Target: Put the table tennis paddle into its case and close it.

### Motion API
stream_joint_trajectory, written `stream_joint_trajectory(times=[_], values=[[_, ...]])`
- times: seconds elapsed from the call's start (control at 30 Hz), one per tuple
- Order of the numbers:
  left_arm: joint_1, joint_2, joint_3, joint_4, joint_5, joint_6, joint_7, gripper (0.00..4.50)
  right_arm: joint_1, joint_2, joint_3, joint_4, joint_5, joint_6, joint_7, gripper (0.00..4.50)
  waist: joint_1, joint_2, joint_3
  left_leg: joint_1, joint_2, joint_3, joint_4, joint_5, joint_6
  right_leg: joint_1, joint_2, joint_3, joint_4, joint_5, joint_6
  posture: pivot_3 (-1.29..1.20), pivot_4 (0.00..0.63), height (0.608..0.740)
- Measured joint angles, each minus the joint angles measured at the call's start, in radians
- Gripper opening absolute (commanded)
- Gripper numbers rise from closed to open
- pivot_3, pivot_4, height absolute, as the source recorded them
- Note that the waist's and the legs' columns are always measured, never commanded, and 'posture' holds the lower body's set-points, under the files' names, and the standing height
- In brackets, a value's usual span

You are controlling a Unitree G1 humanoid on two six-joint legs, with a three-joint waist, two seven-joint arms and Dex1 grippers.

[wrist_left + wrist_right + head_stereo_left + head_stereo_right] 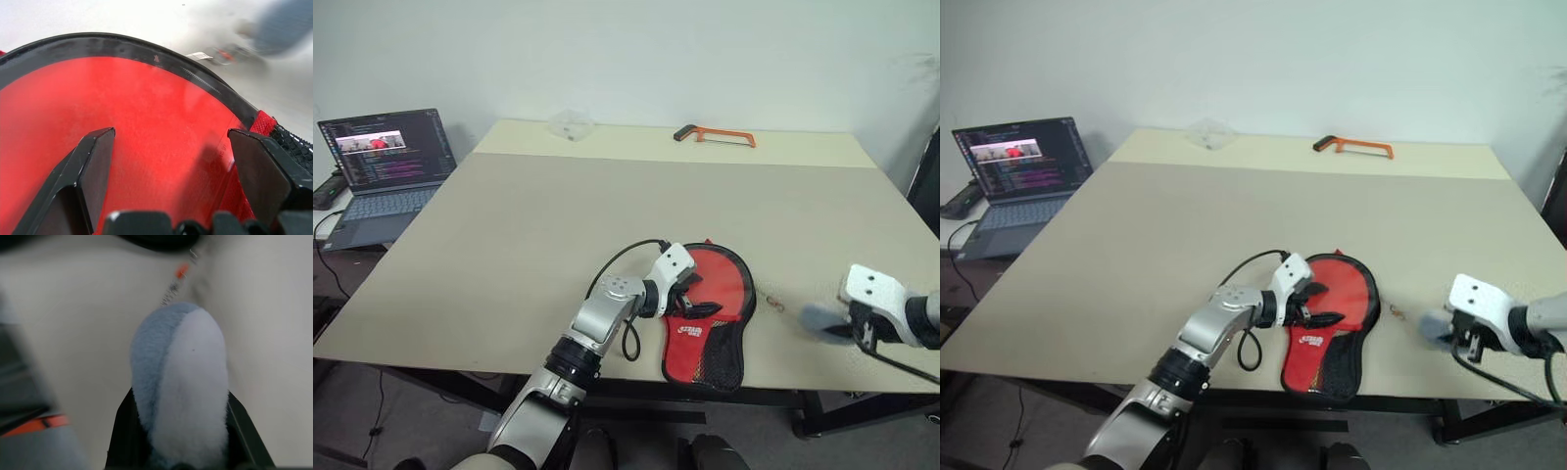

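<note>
The case (705, 354) lies flat near the table's front edge, clear side up, with black trim, a red strip with a white logo and black mesh at its near end. The table tennis paddle's red face (726, 276) shows through the clear side; its handle is hidden. My left gripper (701, 300) hovers over the case's round part, open, its two black fingers (93, 161) spread above the red surface (161, 112). To the right of the case, my right gripper (847, 328) is shut on a pale blue and white fluffy pouch (183, 377), held above the table.
A small chain with a ring (771, 302) runs from the case's right edge to the fluffy pouch. An orange-framed hacksaw (717, 135) and a clear plastic item (571, 123) sit at the far edge. An open laptop (386, 162) stands off the table's left side.
</note>
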Motion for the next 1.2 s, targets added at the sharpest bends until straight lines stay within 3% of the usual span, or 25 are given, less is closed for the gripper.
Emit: stream_joint_trajectory(times=[0.23,0.5,0.97,1.07,1.2], values=[[-0.005,-0.012,-0.018,0.013,0.005,-0.012,-0.002,4.03,0.186,-0.016,-0.029,-0.277,0.122,0.031,0.102,0.52,0.005,-0.001,0.0,-0.001,-0.002,-0.001,0.001,0.0,0.0,0.001,-0.002,-0.001,-0.001,-0.001,-0.001,0.0,0.15,0.74],[-0.008,-0.008,-0.028,0.012,0.009,-0.003,-0.003,4.03,0.3,-0.012,0.098,-0.42,0.14,0.031,0.093,0.52,0.002,-0.002,0.001,-0.001,-0.002,-0.002,0.001,0.0,0.0,0.001,-0.002,-0.002,-0.002,-0.001,-0.001,0.0,0.15,0.74],[-0.021,-0.014,-0.032,0.022,0.013,0.006,-0.001,4.03,0.259,-0.009,0.181,-0.459,0.12,0.034,0.047,0.52,0.002,-0.004,0.001,0.0,-0.002,-0.002,0.001,0.0,0.0,0.002,-0.002,-0.002,-0.003,0.0,-0.001,0.0,0.15,0.74],[-0.021,-0.014,-0.029,0.022,0.009,0.003,-0.003,4.03,0.199,-0.007,0.164,-0.429,0.128,0.034,0.047,0.52,0.002,-0.004,0.001,0.001,-0.002,-0.003,0.002,0.0,0.0,0.002,-0.002,-0.002,-0.002,0.0,-0.001,0.0,0.15,0.74],[-0.014,0.01,-0.008,0.016,-0.029,-0.014,-0.051,4.03,-0.013,0.021,0.106,-0.253,0.128,0.031,0.02,0.51,-0.005,-0.007,0.003,0.0,-0.002,-0.002,0.002,0.0,0.0,0.001,-0.002,0.0,-0.002,0.002,-0.001,0.0,0.15,0.74]])
